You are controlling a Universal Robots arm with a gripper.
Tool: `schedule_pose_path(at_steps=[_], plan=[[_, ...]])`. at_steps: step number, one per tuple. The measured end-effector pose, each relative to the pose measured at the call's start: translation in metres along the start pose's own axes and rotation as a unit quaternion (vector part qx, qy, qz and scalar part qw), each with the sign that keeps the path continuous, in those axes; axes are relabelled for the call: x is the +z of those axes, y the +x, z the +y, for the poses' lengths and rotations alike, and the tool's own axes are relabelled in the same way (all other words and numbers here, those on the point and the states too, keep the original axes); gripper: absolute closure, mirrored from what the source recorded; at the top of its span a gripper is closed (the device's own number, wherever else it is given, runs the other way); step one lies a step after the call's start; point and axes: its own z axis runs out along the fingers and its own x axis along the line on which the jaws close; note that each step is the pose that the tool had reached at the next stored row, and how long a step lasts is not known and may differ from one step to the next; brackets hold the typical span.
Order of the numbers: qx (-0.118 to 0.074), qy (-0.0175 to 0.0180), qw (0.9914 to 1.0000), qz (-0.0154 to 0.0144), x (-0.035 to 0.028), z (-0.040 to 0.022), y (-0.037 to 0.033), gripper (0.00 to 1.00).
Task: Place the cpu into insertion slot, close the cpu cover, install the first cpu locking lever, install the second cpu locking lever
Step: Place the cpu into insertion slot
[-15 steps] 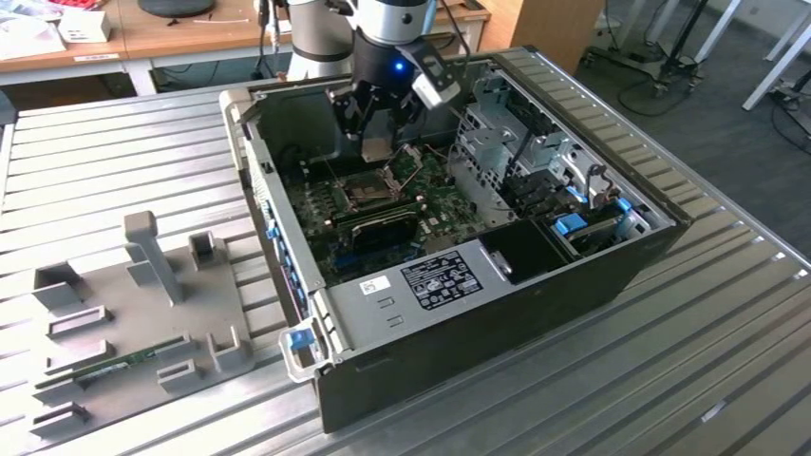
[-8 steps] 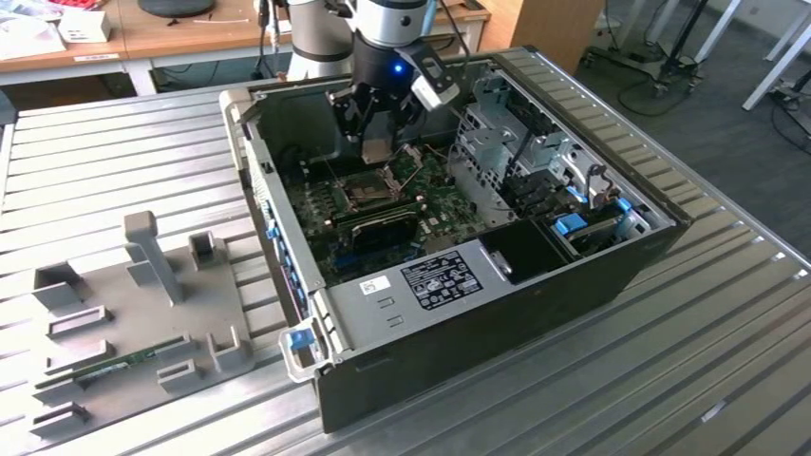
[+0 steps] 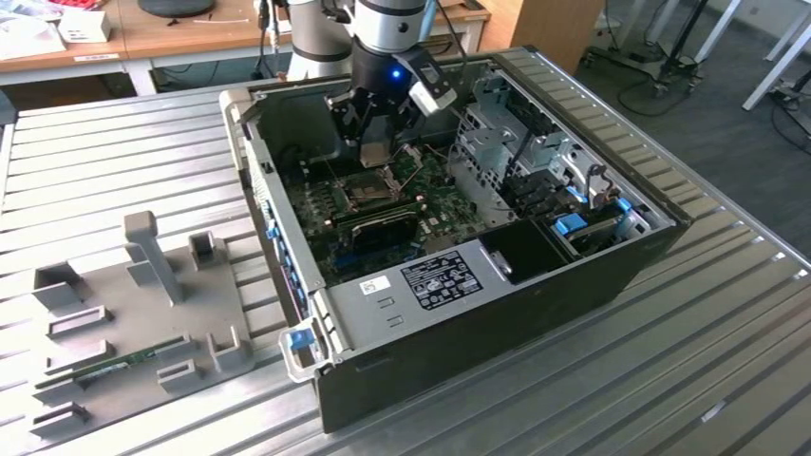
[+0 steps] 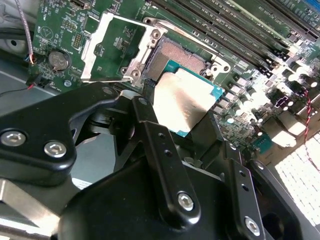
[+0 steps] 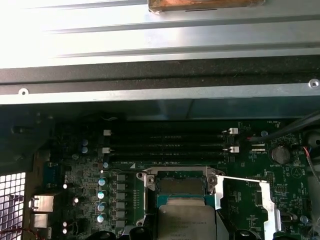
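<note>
My gripper [image 3: 376, 150] hangs inside the open computer case, shut on the cpu [image 3: 379, 157]. The cpu [image 4: 182, 100] is a flat square chip with a dull metal top and a teal edge, held tilted between the black fingers [image 4: 152, 135]. It hovers just above the insertion slot [image 4: 177, 55], partly overlapping it and not seated. The slot [image 5: 180, 182] is a dark socket with a silvery rim on the green board. The cpu cover [image 4: 112, 47] is swung open and lies beside the socket, also visible as the cover [image 5: 267, 205] in the first wrist view.
The black case [image 3: 507, 304] rests on a slatted metal table, its walls close around the arm. Long black memory slots [image 5: 170, 142] run beside the socket. A drive cage [image 3: 533, 161] fills the exterior view's right. A grey fixture plate [image 3: 140, 313] holds a memory stick [image 3: 121, 366].
</note>
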Motion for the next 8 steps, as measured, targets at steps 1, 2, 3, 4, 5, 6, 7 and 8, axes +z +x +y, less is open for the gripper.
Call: schedule_pose_path(at_steps=[1, 2, 3, 4, 5, 6, 7, 8], plan=[[0.000, 0.0001, 1.00000, 0.0000, 0.0000, 0.0000, 0.0000, 0.46], [0.000, 0.0001, 1.00000, 0.0000, 0.0000, 0.0000, 0.0000, 0.46], [0.000, 0.0001, 1.00000, 0.0001, 0.0000, 0.0000, 0.0000, 0.46], [0.000, 0.0001, 1.00000, 0.0000, 0.0001, 0.0000, 0.0000, 0.46], [0.000, 0.0000, 1.00000, 0.0000, 0.0002, 0.0000, 0.0000, 0.46], [0.003, -0.0001, 0.99999, -0.0004, 0.0004, 0.0000, 0.0000, 0.46], [0.011, -0.0002, 0.99994, -0.0010, 0.0007, 0.0000, 0.0001, 0.46], [0.020, -0.0002, 0.99981, -0.0018, 0.0011, -0.0001, 0.0001, 0.46]])
